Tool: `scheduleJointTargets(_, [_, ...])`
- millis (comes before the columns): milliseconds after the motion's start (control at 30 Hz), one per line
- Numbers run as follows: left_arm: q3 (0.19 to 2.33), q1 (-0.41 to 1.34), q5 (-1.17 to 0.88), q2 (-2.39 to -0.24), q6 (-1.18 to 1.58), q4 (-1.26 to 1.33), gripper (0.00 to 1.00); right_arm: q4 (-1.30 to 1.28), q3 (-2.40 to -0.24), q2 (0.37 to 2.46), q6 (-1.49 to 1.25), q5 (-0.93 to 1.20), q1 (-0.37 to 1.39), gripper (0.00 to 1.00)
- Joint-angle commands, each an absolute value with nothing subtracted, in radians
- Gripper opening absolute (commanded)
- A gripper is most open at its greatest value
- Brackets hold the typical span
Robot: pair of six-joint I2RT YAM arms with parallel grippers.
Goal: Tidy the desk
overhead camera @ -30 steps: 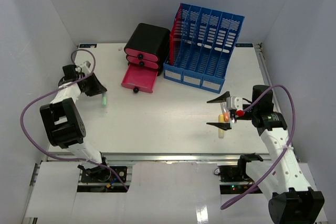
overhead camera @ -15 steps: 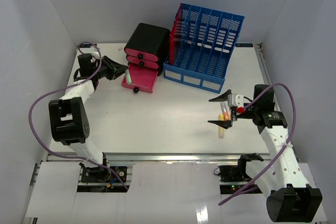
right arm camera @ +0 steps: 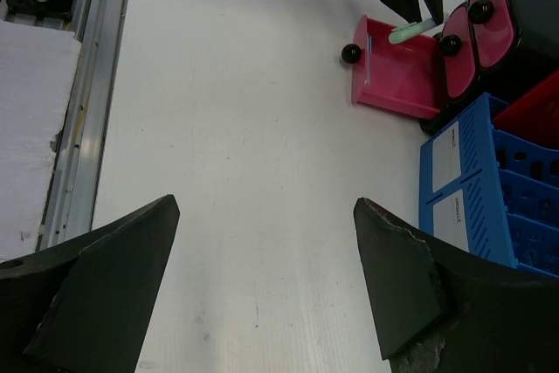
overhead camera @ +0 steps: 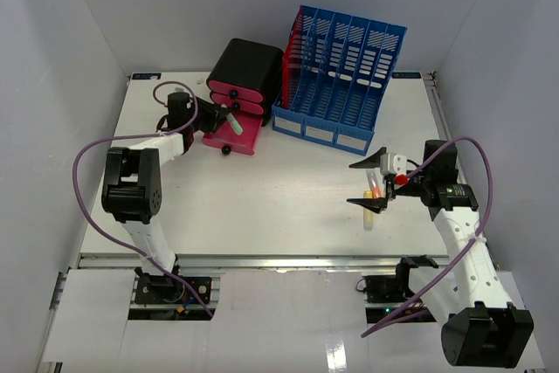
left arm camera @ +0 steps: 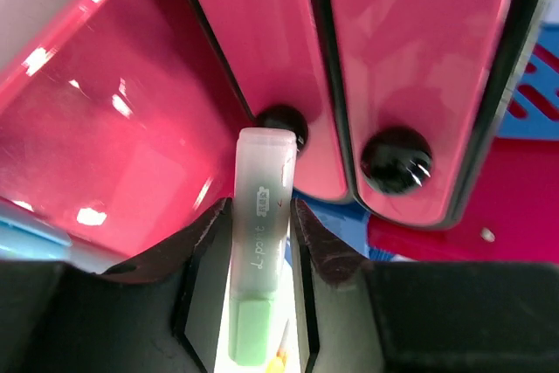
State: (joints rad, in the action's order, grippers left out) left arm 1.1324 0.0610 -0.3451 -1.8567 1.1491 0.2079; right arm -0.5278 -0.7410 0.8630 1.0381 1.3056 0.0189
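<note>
Nearest, the right gripper (overhead camera: 348,186) hangs released and empty over the white surface (overhead camera: 262,207), which stretches beneath both arms. A small pale item (overhead camera: 369,221), too small to name, lies just on its near side. Farther off, the left gripper (left arm camera: 260,207) is grasping a green-ended marker (left arm camera: 262,251), with the open pink drawer (left arm camera: 105,155) directly below and ahead of it. The step in hand looks like stowing the marker. Next, the jaws need to part so it drops inside the drawer, clear of its rim.
</note>
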Motion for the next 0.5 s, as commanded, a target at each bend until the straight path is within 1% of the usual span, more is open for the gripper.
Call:
scheduleJointTargets(0, [1.172, 0.083, -0.220, -1.876, 1.184, 0.227, 0.46, -0.518, -0.741, 0.869, 1.030, 1.336, 0.012, 0.88])
scheduleJointTargets(133, [1.197, 0.094, -0.209, -1.904, 1.171, 0.206, 0.55, -0.518, -0.741, 0.870, 1.028, 1.337, -0.019, 0.88])
scheduleJointTargets(233, [1.193, 0.097, -0.202, -1.902, 1.159, 0.199, 0.60, -0.518, -0.738, 0.871, 1.026, 1.342, -0.029, 0.88])
scheduleJointTargets(467, [1.188, 0.097, -0.233, -1.844, 1.086, 0.216, 0.61, -0.518, -0.740, 0.892, 1.016, 1.335, -0.040, 0.88])
